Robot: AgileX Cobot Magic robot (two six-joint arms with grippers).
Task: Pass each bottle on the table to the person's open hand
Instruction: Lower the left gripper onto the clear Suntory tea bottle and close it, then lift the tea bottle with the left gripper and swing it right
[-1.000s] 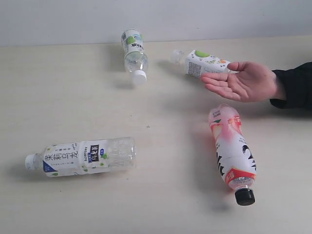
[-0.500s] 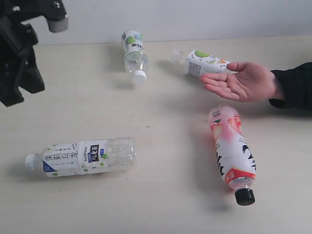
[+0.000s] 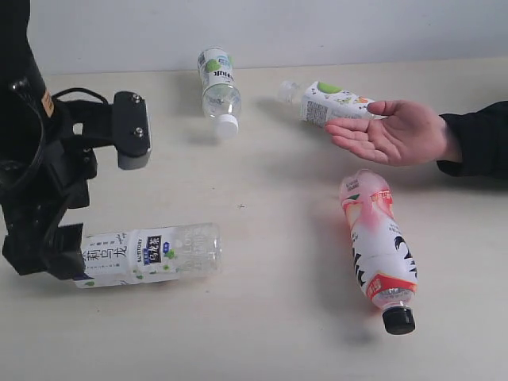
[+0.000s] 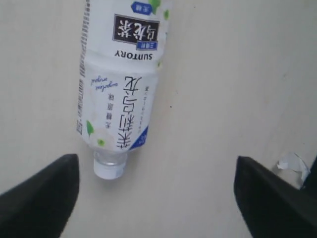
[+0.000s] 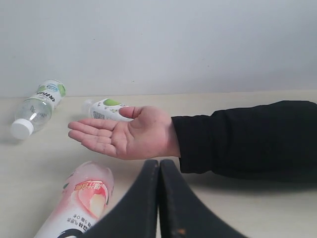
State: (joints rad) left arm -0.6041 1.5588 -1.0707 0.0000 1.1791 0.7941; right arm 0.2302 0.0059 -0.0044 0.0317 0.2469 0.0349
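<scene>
The left end effector (image 4: pixel 156 168) hung spread wide over the cap end of the Suntory tea bottle (image 3: pixel 151 254) lying sideways on the bench (image 3: pixel 262 325), while the right end effector (image 5: pixel 158 166), pressed together and empty, pointed toward the person's open hand (image 3: pixel 393 133).

Tea bottle (image 4: pixel 119 84) lying on table (image 4: pixel 223 99); fingers (image 4: pixel 37 203) spread apart.

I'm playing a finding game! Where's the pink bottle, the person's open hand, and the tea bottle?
pink bottle (image 3: pixel 379 244): exterior view, middle of its pink-white label.
person's open hand (image 3: pixel 396 132): exterior view, on the palm.
tea bottle (image 4: pixel 120 85): left wrist view, on its white label.
</scene>
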